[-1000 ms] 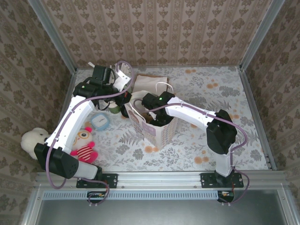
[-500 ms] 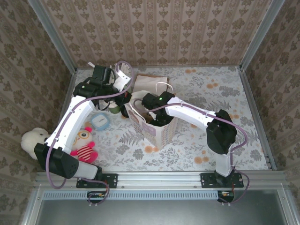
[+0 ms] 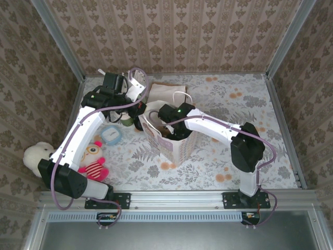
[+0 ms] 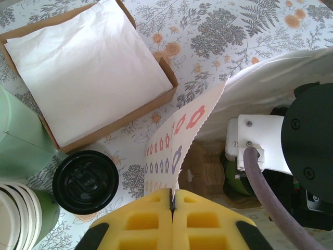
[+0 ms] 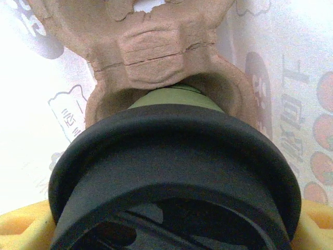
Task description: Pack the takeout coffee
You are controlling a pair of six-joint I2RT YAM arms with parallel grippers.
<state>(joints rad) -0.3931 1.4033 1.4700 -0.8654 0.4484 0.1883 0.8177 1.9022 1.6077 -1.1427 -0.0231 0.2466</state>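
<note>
The takeout coffee (image 5: pixel 174 156), an olive-green cup with a black lid, sits low in a pocket of the brown pulp carrier (image 5: pixel 156 52) inside the flower-print paper bag (image 3: pixel 174 148). My right gripper (image 5: pixel 171 232) reaches down into the bag, a yellow finger (image 5: pixel 21 229) on each side of the lid, shut on the cup. Some of the cup's green wall (image 4: pixel 234 174) shows under the right wrist. My left gripper (image 4: pixel 172 195) is shut on the bag's left rim (image 4: pixel 182 130), holding it open. A second black-lidded cup (image 4: pixel 85 181) stands on the table just left of the bag.
A brown box of white napkins (image 4: pixel 88 67) lies behind the lidded cup, a pale green cup (image 4: pixel 21 140) and a stack of lidless cups (image 4: pixel 15 219) to its left. Plush toys (image 3: pixel 93 161) sit at front left.
The right arm's elbow has eased slightly to the right. The left gripper and the bag have stayed put.
</note>
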